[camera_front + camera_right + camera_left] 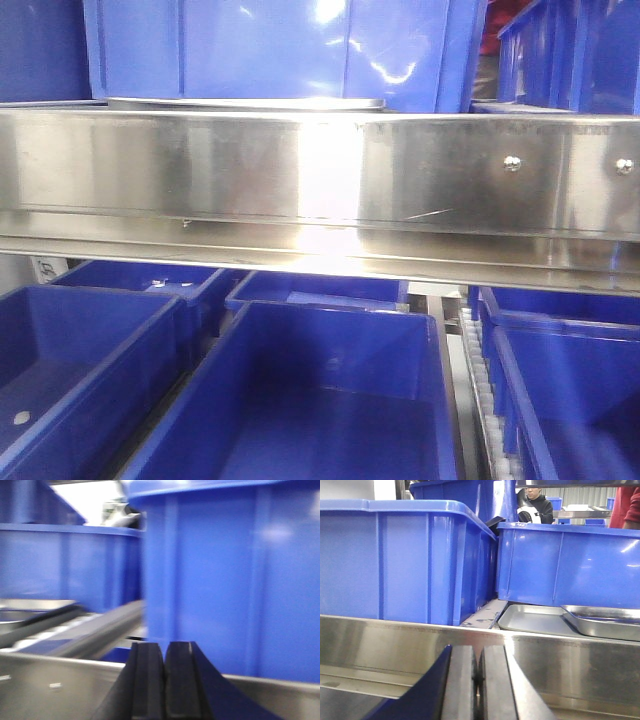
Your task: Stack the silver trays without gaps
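Note:
Two silver trays show in the left wrist view: a flat one on the shelf beyond the steel rail, and a second lying askew over its right part. In the front view only a thin tray edge shows above the rail. In the right wrist view a blurred tray lies at the far left. My left gripper is shut and empty, below the rail, left of the trays. My right gripper is shut and empty, in front of a blue bin. Neither gripper shows in the front view.
A long steel rail with screw heads crosses in front of the shelf. Blue bins stand on the shelf behind the trays; another bin fills the right wrist view. Open blue bins sit below. People stand behind.

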Robot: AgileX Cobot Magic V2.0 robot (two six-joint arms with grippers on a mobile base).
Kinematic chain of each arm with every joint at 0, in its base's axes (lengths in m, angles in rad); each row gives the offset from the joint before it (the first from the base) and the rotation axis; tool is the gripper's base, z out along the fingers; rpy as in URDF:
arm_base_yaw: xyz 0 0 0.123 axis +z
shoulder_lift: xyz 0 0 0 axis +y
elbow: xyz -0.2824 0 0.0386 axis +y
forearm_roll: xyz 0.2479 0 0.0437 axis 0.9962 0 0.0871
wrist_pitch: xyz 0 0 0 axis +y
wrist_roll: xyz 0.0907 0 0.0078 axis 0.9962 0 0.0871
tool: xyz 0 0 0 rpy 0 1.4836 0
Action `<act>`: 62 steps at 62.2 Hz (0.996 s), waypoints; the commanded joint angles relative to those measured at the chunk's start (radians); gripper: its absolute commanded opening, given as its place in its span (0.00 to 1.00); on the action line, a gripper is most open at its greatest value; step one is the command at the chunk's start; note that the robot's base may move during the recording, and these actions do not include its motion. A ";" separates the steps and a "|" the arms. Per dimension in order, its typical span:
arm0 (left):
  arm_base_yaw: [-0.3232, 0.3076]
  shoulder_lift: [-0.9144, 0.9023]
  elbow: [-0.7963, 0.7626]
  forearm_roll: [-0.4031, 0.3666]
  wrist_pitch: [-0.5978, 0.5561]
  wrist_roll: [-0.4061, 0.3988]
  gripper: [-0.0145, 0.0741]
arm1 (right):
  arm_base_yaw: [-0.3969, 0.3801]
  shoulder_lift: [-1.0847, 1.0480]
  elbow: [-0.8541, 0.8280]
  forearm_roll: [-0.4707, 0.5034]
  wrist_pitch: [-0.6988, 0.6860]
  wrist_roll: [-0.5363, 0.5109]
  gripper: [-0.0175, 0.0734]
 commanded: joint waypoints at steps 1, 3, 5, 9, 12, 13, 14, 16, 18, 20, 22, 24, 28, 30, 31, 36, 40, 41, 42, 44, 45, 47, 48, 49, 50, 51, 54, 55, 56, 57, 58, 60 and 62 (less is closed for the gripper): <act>0.003 -0.005 -0.003 0.004 -0.014 -0.006 0.17 | -0.041 -0.006 0.002 0.004 -0.002 -0.002 0.10; 0.003 -0.005 -0.003 0.004 -0.014 -0.006 0.17 | -0.046 -0.006 0.002 0.004 -0.005 -0.002 0.10; 0.003 -0.005 -0.003 0.004 -0.014 -0.006 0.17 | -0.046 -0.006 0.002 0.004 -0.006 -0.002 0.10; 0.003 -0.005 -0.003 0.004 -0.014 -0.006 0.17 | -0.046 -0.006 0.002 0.004 -0.008 -0.002 0.10; 0.003 -0.005 -0.003 0.004 -0.014 -0.006 0.17 | -0.046 -0.006 0.002 0.004 -0.008 -0.002 0.10; 0.003 -0.005 -0.003 0.004 -0.014 -0.006 0.17 | -0.046 -0.006 0.002 0.004 -0.008 -0.002 0.10; 0.003 -0.005 -0.003 0.004 -0.014 -0.006 0.17 | -0.046 -0.006 0.002 0.004 -0.008 -0.002 0.10; 0.003 -0.005 -0.003 0.004 -0.014 -0.006 0.17 | -0.046 -0.006 0.002 0.002 -0.008 -0.002 0.10; 0.003 -0.005 -0.003 0.004 -0.014 -0.006 0.17 | -0.046 -0.006 0.002 0.002 -0.008 -0.002 0.10; 0.003 -0.005 -0.003 0.004 -0.014 -0.006 0.17 | -0.046 -0.006 0.002 0.002 -0.008 -0.002 0.10; 0.003 -0.005 -0.003 0.004 -0.014 -0.006 0.17 | -0.046 -0.006 0.002 0.000 -0.008 -0.002 0.10; 0.003 -0.005 -0.003 0.004 -0.014 -0.006 0.17 | -0.046 -0.006 0.002 -0.006 -0.008 -0.002 0.10; 0.003 -0.005 -0.003 0.004 -0.014 -0.006 0.17 | -0.046 -0.006 0.002 -0.011 -0.008 -0.002 0.10; 0.003 -0.005 -0.003 0.004 -0.014 -0.006 0.17 | -0.046 -0.006 0.002 -0.010 -0.006 -0.002 0.10; 0.003 -0.005 -0.003 0.004 -0.014 -0.006 0.17 | -0.046 -0.006 0.002 -0.010 -0.006 -0.002 0.10; 0.003 -0.005 -0.003 0.004 -0.014 -0.006 0.17 | -0.046 -0.006 0.002 -0.039 -0.002 -0.002 0.10; 0.003 -0.005 -0.003 0.004 -0.014 -0.006 0.17 | -0.046 -0.006 0.002 -0.089 -0.004 -0.002 0.10; 0.003 -0.005 -0.003 0.004 -0.014 -0.006 0.17 | -0.046 -0.006 0.002 -0.095 -0.006 -0.002 0.10; 0.003 -0.005 -0.003 0.004 -0.014 -0.006 0.17 | -0.046 -0.006 0.002 -0.097 -0.006 -0.002 0.10; 0.003 -0.005 -0.003 0.004 -0.014 -0.006 0.17 | -0.046 -0.006 0.002 -0.097 -0.006 -0.008 0.10; 0.003 -0.005 -0.003 0.004 -0.014 -0.006 0.17 | -0.046 -0.006 0.002 -0.088 -0.006 -0.015 0.10; 0.003 -0.005 -0.003 0.004 -0.014 -0.006 0.17 | -0.046 -0.006 0.002 -0.052 -0.004 -0.034 0.10; 0.003 -0.005 -0.003 0.004 -0.014 -0.006 0.17 | -0.046 -0.006 0.002 -0.028 -0.003 -0.050 0.10; 0.003 -0.005 -0.003 0.004 -0.014 -0.006 0.17 | -0.046 -0.006 0.002 0.009 -0.001 -0.082 0.10; 0.003 -0.005 -0.003 0.004 -0.014 -0.006 0.17 | -0.046 -0.006 0.002 0.036 -0.001 -0.107 0.10; 0.003 -0.005 -0.003 0.004 -0.014 -0.006 0.17 | -0.046 -0.006 0.002 0.079 -0.001 -0.166 0.10; 0.003 -0.005 -0.003 0.004 -0.014 -0.006 0.17 | -0.046 -0.006 0.002 0.188 -0.003 -0.270 0.10; 0.003 -0.005 -0.003 0.004 -0.014 -0.006 0.17 | -0.046 -0.006 0.002 0.232 -0.003 -0.323 0.10; 0.003 -0.005 -0.003 0.004 -0.014 -0.006 0.17 | -0.046 -0.006 0.002 0.260 -0.003 -0.357 0.10; 0.003 -0.005 -0.003 0.004 -0.014 -0.006 0.17 | -0.046 -0.006 0.002 0.287 -0.003 -0.389 0.10; 0.003 -0.005 -0.003 0.004 -0.014 -0.006 0.17 | -0.046 -0.006 0.002 0.324 -0.003 -0.434 0.10; 0.003 -0.005 -0.003 0.004 -0.014 -0.006 0.17 | -0.046 -0.006 0.002 0.369 -0.003 -0.501 0.10; 0.003 -0.005 -0.003 0.004 -0.014 -0.006 0.17 | -0.046 -0.006 0.002 0.424 -0.003 -0.555 0.10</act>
